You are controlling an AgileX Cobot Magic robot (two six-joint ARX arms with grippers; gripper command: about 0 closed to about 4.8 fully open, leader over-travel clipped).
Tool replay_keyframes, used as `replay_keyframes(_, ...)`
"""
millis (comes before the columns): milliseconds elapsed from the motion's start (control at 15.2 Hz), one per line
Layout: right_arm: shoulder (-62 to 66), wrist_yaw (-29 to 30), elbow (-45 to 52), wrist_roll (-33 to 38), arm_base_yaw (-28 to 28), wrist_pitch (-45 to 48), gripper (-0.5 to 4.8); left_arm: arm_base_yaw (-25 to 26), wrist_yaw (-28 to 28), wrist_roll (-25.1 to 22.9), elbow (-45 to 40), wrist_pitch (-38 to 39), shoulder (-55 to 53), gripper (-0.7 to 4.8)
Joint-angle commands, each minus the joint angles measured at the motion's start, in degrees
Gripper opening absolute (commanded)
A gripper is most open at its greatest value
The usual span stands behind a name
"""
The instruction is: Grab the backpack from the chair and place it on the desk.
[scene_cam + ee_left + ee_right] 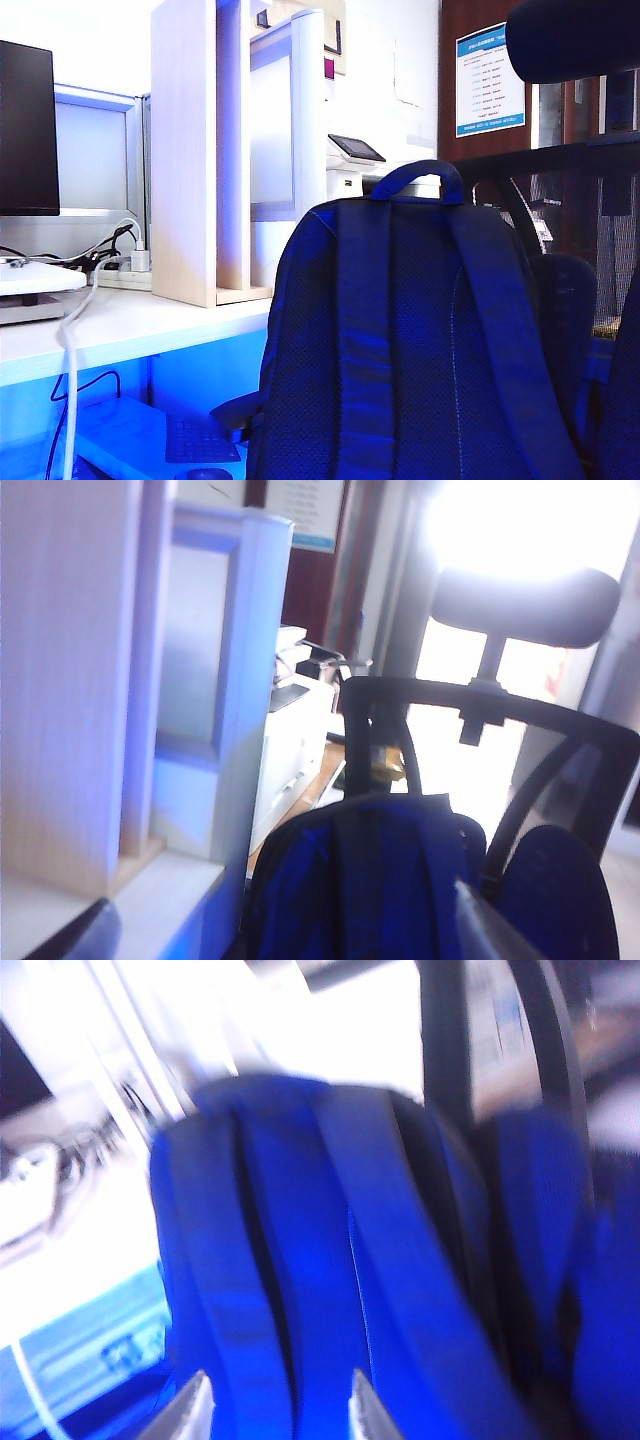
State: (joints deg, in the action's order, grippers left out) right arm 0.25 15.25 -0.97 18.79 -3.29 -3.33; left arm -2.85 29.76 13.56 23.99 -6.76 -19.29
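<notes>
Exterior view, item one: backpack is standing upright against the chair, filling lower right of frame, loop handle topmost; counter lying lower left. You are seeing left claw spread wide, right claw parted, both empty, straps directly ahead, right nearer.

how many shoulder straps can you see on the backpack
2: on the large dark blue fabric backpack on the dark mesh-backed office chair, one wide padded strap runs down its left side, the other its right. Neither gripper touches them.
</notes>
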Motion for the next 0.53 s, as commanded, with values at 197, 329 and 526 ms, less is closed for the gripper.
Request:
replay_keyframes(197, -0.17, 3.02, -0.37, 5.27, 0.00, -1.36, 2.81, -0.61, 17.51, -8.57, 15.15, -0.63, -29.38, 4.79)
replay_keyframes(329, -0.07, 3.15, -0.39, 6.16, -0.02, -1.42, 2.83, -6.82, 17.53, -20.90, 20.59, -0.55, -44.63, 4.79)
replay_keyframes(526, 0.00, 6.14, -0.66, 10.67, -0.02, -1.57, 2.83, -14.49, 12.02, -28.17, 29.00, 0.31, -62.16, 4.79)
